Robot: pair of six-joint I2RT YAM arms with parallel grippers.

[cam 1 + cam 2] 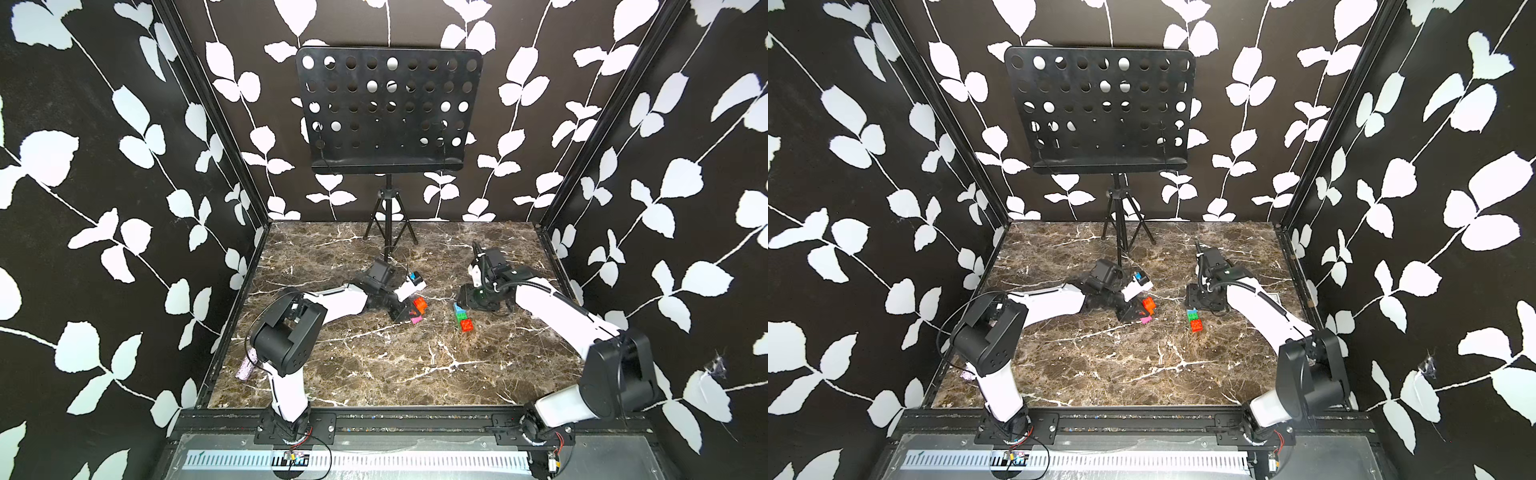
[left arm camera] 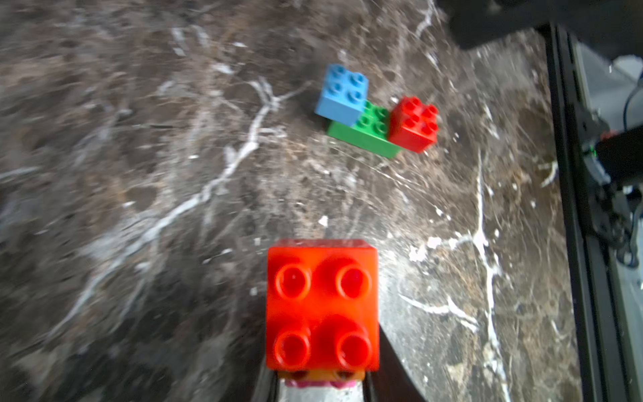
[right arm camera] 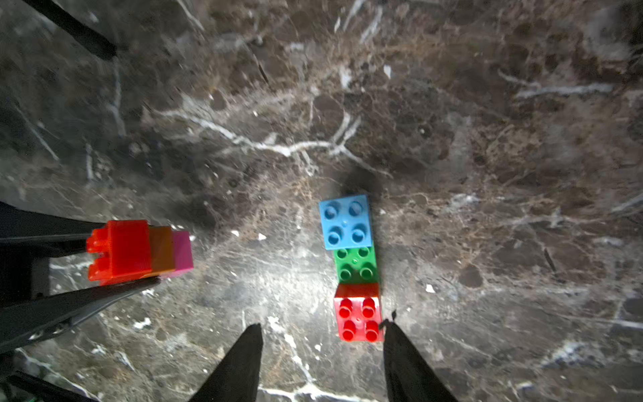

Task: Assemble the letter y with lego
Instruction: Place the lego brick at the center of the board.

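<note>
The lego is in two separate groups. A green bar [image 1: 462,316] lies on the marble table with a blue brick [image 3: 344,221] on one end and a red brick [image 3: 358,318] on the other. My right gripper [image 3: 323,325] hangs open just above it, and the red brick sits between the fingers, close to one fingertip. My left gripper [image 1: 413,312] is shut on a sideways stack of a red-orange brick [image 2: 322,306], an orange brick [image 3: 161,252] and a pink brick [image 3: 182,254]. It holds the stack just above the table, left of the green bar.
A black perforated music stand [image 1: 388,112] rises at the back, with its tripod legs [image 1: 388,226] on the table. A glittery pink object [image 1: 245,369] lies at the table's left edge. Patterned walls close three sides. A black rail [image 1: 395,419] runs along the front.
</note>
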